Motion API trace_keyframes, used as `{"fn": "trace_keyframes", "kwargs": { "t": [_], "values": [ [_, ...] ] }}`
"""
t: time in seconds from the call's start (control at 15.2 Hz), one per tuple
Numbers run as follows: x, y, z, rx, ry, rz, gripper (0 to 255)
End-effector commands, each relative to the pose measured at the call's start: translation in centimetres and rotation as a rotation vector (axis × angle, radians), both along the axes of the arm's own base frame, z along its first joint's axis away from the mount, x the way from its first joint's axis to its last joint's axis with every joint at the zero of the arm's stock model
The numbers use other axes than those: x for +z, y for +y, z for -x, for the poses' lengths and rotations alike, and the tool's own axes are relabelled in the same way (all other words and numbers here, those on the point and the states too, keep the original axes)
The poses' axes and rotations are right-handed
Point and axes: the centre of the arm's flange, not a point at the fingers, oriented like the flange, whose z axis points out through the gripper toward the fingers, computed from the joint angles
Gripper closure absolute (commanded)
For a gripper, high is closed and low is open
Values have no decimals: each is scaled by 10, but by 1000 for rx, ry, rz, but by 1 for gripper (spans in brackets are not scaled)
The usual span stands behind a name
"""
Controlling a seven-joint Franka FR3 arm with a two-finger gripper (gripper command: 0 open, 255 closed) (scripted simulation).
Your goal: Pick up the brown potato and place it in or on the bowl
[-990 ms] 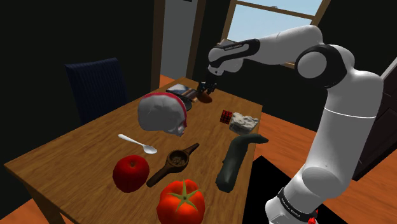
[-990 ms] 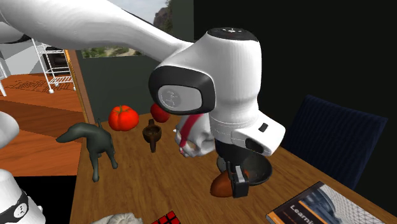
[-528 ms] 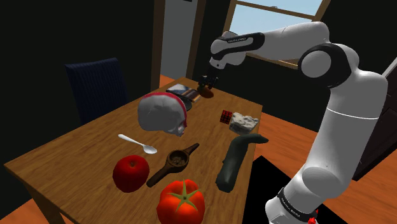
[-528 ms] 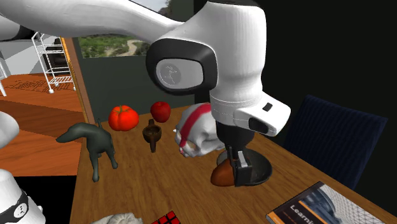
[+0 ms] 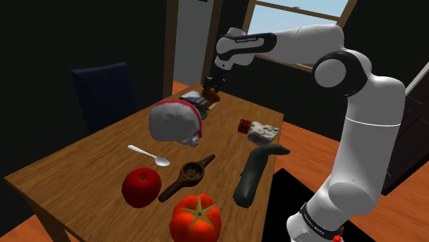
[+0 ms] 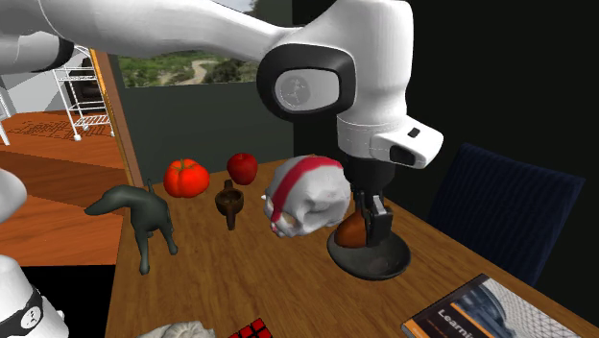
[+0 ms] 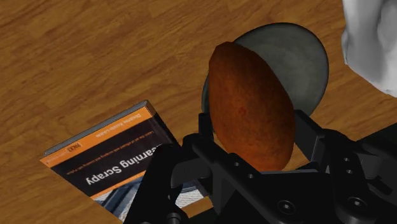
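Note:
The brown potato (image 7: 251,105) is clasped between my black fingers, and my gripper (image 7: 254,137) is shut on it. In the second exterior view the potato (image 6: 351,230) hangs just above the dark bowl (image 6: 370,260), held by the gripper (image 6: 368,223). The wrist view shows the grey bowl (image 7: 299,60) directly beneath the potato, partly hidden by it. In the shoulder view my gripper (image 5: 212,88) hovers over the far end of the wooden table (image 5: 96,148), behind the white skull.
A white skull with a red band (image 6: 299,197) stands close beside the bowl. A book (image 7: 111,156) lies on its other side. Nearer the stand are a tomato (image 5: 196,218), an apple (image 5: 141,186), a spoon (image 5: 148,155), a wooden scoop (image 5: 187,176), a dark animal figure (image 5: 253,173) and a cube (image 5: 244,126).
The gripper has lifted the potato off the table and carried it toward the shoulder view's left, from beside the bowl to above it.

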Motion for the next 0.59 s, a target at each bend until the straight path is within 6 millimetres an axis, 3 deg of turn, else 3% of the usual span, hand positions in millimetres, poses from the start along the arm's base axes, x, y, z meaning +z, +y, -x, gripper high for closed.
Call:
{"fn": "trace_keyframes", "kwargs": {
  "t": [0.0, 0.26, 0.53],
  "values": [
    [-1, 24, -13, -1, 0, 0, 255],
    [1, 75, -43, -1, 0, 0, 255],
    [-20, 75, -43, -1, 0, 0, 255]
  ]
}}
